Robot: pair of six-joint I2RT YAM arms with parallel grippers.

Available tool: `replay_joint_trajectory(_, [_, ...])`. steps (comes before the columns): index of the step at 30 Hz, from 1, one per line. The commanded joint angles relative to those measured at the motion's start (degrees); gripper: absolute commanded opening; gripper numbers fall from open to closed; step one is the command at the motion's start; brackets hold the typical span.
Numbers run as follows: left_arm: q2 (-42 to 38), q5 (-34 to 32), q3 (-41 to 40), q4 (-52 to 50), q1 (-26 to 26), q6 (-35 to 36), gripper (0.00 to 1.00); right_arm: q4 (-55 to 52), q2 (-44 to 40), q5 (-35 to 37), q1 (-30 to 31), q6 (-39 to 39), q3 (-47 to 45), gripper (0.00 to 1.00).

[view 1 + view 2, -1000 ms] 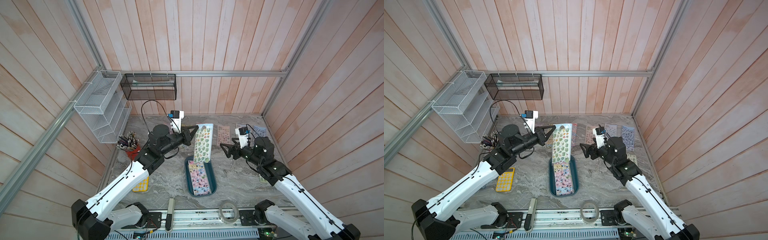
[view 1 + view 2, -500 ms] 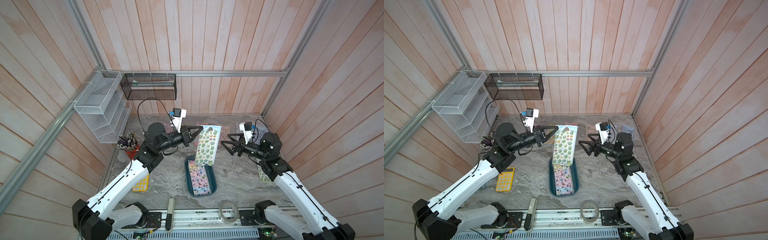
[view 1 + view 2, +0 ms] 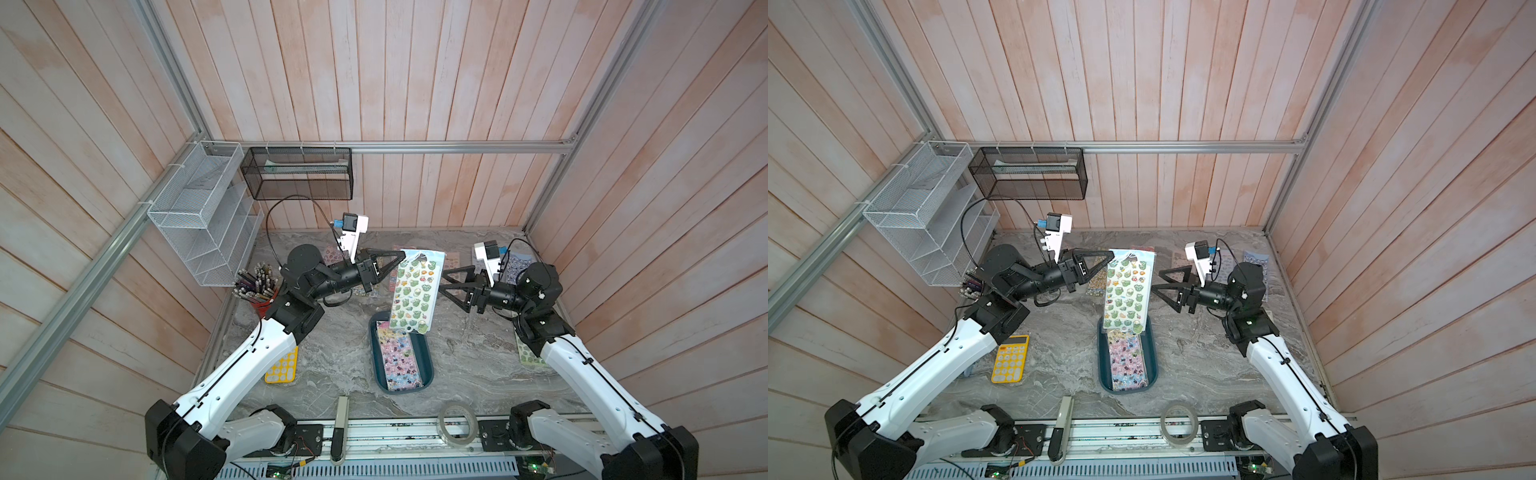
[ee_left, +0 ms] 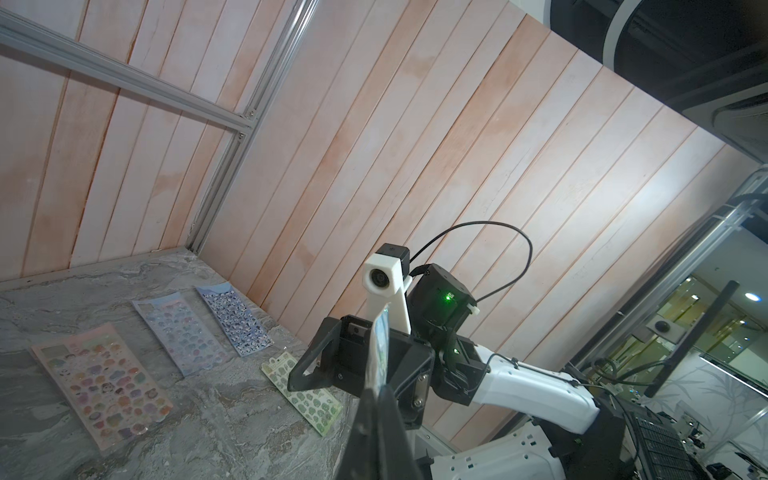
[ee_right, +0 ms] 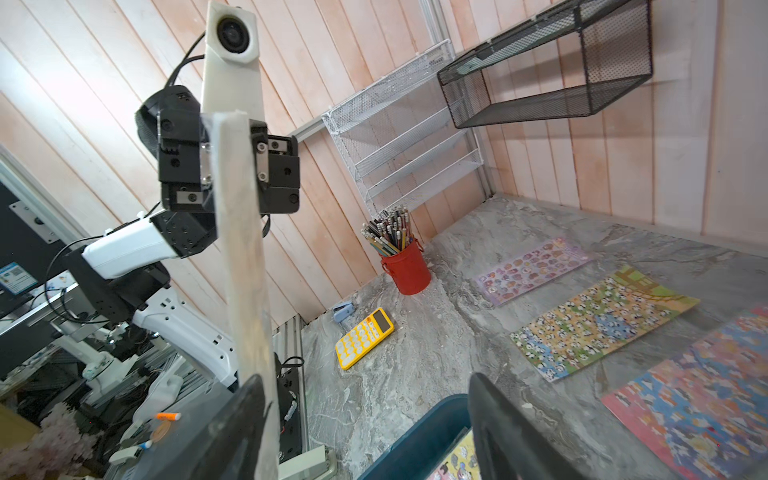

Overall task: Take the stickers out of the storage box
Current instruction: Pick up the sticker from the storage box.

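Note:
A green sticker sheet (image 3: 413,291) (image 3: 1127,291) hangs in the air above the far end of the dark teal storage box (image 3: 428,365) (image 3: 1152,361). My left gripper (image 3: 401,257) (image 3: 1109,261) (image 4: 376,390) is shut on the sheet's top left corner. My right gripper (image 3: 441,280) (image 3: 1155,281) (image 5: 365,380) stands open, level with the sheet's right edge. In the right wrist view the sheet (image 5: 241,249) shows edge-on against one finger. More stickers (image 3: 399,357) (image 3: 1128,361) lie in the box. Other stickers (image 5: 602,320) (image 4: 104,374) lie flat on the table.
A red pencil cup (image 3: 259,291) and a yellow calculator (image 3: 282,365) sit at the left. A tape roll (image 3: 457,419) lies at the front edge. A white wire rack (image 3: 199,232) and a black mesh basket (image 3: 297,174) hang on the walls.
My left gripper has lifted the green sheet higher and a little to the right. The right gripper has swung in to the sheet's right edge, and its jaws have narrowed slightly.

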Motion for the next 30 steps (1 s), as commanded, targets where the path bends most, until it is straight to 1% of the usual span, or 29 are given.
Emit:
replay_joint_trajectory(1, [0.5,0.9,0.3,1.8,0.4,-0.6,0.0,2.2,-1.2,-4.0,1.6,0.4,-0.2,0.77])
replay_joint_trajectory(4, [0.8,1.0,0.3,2.0,0.5,-0.8,0.0,0.8,-1.7,-4.4,2.7,-0.6,0.6,0.77])
replay_joint_trajectory(8, [1.1,1.5,0.6,2.2,0.5,-1.2,0.0,-2.5,-1.7,-3.2,5.2,-3.4,2.3,0.76])
replay_joint_trajectory(11, [1.0,1.4,0.6,2.2,0.6,-1.1,0.0,-2.0,-0.9,-3.5,6.5,-3.4,3.0,0.74])
replay_joint_trajectory(15, [0.5,1.3,0.4,1.6,0.8,-0.9,0.0,-1.5,-1.1,-3.9,6.5,-3.1,3.4,0.73])
replay_joint_trajectory(23, [-1.4,1.1,-0.7,0.6,2.5,-0.6,0.0,-10.0,-4.1,-2.9,6.5,-8.7,6.3,0.72])
replay_joint_trajectory(30, [-2.8,1.1,-2.0,0.9,3.7,-1.3,0.0,-9.9,-4.6,-2.1,6.5,-7.5,5.8,0.75])
